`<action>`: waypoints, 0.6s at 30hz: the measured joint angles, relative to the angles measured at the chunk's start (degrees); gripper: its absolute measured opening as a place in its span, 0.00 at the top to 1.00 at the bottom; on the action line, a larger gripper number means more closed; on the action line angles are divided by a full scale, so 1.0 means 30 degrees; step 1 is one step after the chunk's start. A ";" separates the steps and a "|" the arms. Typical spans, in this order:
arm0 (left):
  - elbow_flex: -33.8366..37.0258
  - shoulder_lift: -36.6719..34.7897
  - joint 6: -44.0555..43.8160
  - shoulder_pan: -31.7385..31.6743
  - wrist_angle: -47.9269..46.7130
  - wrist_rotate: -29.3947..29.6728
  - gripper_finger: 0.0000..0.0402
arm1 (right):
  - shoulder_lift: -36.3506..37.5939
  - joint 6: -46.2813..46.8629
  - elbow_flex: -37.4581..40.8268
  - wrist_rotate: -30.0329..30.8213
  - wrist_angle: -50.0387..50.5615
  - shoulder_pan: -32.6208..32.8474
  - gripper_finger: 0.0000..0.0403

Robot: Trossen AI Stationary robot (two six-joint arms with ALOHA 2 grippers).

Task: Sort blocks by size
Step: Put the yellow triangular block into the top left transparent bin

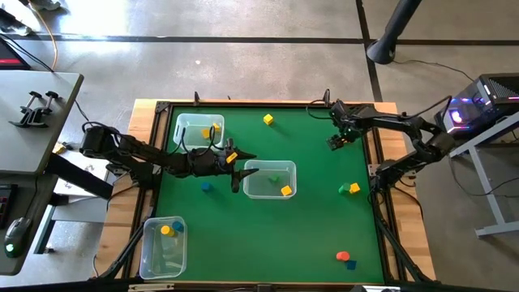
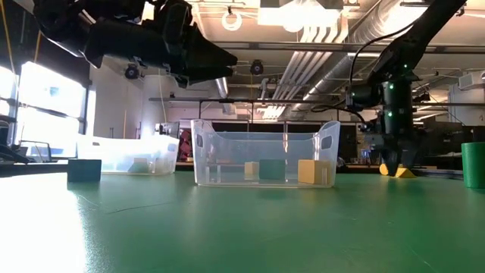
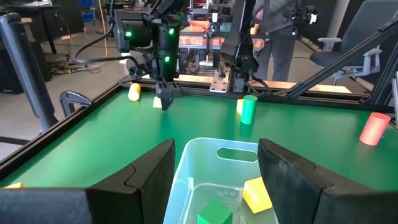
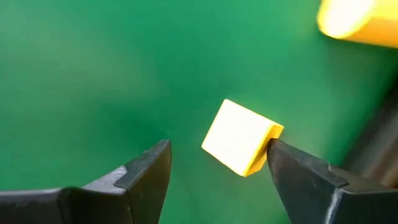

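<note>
My right gripper (image 4: 217, 165) hangs open, pointing down, at the table's far right (image 1: 336, 143). A small yellow block (image 4: 239, 137) lies on the green mat between its fingers, nearer one of them. The same block (image 2: 405, 173) shows at the fingertips in the low view. My left gripper (image 3: 214, 177) is open and nearly level, above the far-left corner of the middle clear bin (image 1: 250, 172). That bin holds a green block (image 3: 214, 216) and a yellow block (image 3: 256, 194). Nothing is between the left fingers. My right gripper has one fingertip (image 4: 280, 155) right at the yellow block's corner (image 4: 272, 132); I cannot tell whether it touches. The other finger stands clear of the block. The block lies on the mat, turned slantwise to the fingers.
A far-left bin (image 1: 199, 130) and a near-left bin (image 1: 162, 243) hold blocks. Loose on the mat lie a yellow block (image 1: 268, 119), a blue one (image 1: 206, 186), a green and yellow pair (image 1: 349, 188), and a red and blue pair (image 1: 345, 259). A yellow cylinder (image 4: 357, 22) lies beside my right gripper.
</note>
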State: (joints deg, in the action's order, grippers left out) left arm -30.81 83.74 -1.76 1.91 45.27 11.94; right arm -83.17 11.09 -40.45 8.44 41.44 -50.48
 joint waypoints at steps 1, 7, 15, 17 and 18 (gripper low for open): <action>0.0000 0.0000 -0.0006 0.0000 0.0002 0.0000 0.46 | 0.0004 -0.0129 0.0000 -0.0548 -0.0219 0.0000 0.36; 0.0000 0.0000 -0.0022 0.0000 0.0001 0.0000 0.46 | 0.0004 -0.1168 0.0000 -0.2172 -0.0694 0.0438 0.36; 0.0000 0.0000 -0.0022 0.0003 0.0004 0.0000 0.46 | 0.0004 -0.5824 0.0000 -0.2405 -0.0955 0.2099 0.36; 0.0000 0.0000 -0.0022 0.0007 0.0003 0.0000 0.46 | 0.0004 -0.7188 0.0000 -0.1524 -0.0978 0.2406 0.36; 0.0000 0.0000 -0.0022 0.0007 0.0002 0.0000 0.46 | 0.0004 -0.7853 0.0000 -0.0838 -0.0978 0.2539 0.36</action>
State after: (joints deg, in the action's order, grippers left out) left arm -30.81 83.74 -1.83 1.93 45.28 11.94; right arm -83.15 -12.47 -40.45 5.93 38.50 -42.86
